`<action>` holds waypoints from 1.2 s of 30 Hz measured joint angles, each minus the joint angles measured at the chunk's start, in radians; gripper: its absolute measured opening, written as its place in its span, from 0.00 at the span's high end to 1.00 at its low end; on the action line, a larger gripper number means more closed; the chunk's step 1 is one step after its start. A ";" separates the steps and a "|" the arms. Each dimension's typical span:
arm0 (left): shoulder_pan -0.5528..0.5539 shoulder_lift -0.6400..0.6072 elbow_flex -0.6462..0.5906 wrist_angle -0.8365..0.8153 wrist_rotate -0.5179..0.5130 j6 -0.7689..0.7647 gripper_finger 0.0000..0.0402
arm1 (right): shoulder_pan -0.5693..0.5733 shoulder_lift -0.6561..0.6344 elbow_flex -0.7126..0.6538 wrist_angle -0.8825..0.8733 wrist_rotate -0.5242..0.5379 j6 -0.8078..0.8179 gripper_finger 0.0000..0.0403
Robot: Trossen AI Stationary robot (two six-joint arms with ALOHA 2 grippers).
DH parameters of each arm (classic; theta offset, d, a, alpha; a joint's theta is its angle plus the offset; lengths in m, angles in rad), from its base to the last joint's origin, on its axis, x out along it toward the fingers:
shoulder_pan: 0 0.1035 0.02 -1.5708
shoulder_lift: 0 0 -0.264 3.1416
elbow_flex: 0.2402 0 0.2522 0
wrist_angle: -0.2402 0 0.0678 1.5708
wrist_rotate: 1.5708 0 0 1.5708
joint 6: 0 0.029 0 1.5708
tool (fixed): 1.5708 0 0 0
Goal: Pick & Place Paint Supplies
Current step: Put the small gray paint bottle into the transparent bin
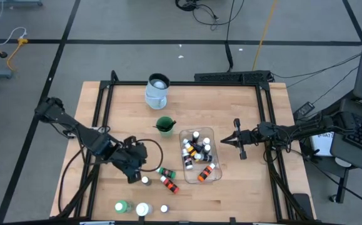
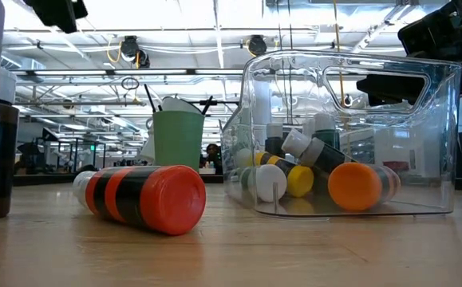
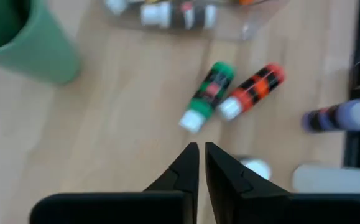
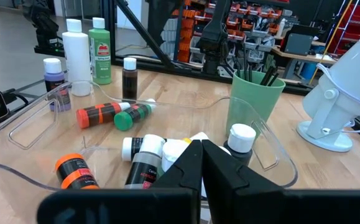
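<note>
A green-labelled paint bottle (image 3: 207, 94) and a red-and-black one (image 3: 252, 91) lie on their sides on the wooden table (image 1: 231, 100), just left of the clear tub (image 1: 213, 132). Several small bottles lie in the tub. My left gripper (image 3: 199, 160) hangs shut above the table, short of the two lying bottles, with nothing between its fingers. A white-capped bottle (image 1: 145, 180) stands close by its tips. A purple bottle (image 3: 341, 116) stands farther off. My right gripper (image 4: 199, 155) waits shut at the tub's right side (image 1: 227, 142). A green bottle (image 1: 121, 206) and a white jar (image 1: 142, 209) stand at the near edge.
A green cup (image 1: 164, 125) with dark brushes stands by the tub's far left corner, and a pale jug (image 1: 157, 90) stands at the far edge. Black rails (image 1: 102, 106) frame the table's left and right sides. Bare wood lies at the near right.
</note>
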 joint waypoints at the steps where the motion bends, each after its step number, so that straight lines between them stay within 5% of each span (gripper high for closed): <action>1: 0.000 0.001 -0.017 0.043 0.002 0.000 0.93 | 0.000 0.000 0.000 0.000 0.000 0.000 0.99; 10: 0.000 0.001 -0.068 0.258 0.024 0.110 0.93 | 0.000 0.000 0.000 0.000 0.000 0.000 0.99; 21: -0.002 0.049 -0.073 0.275 -0.006 0.224 0.93 | 0.000 0.000 0.000 0.000 0.000 -0.002 0.99; 31: 0.005 0.098 -0.072 0.321 -0.098 0.134 0.93 | 0.000 0.000 0.000 0.000 0.000 -0.004 0.99; 36: 0.015 0.185 -0.073 0.371 0.001 0.233 0.93 | 0.000 0.000 0.000 0.000 0.000 -0.004 0.99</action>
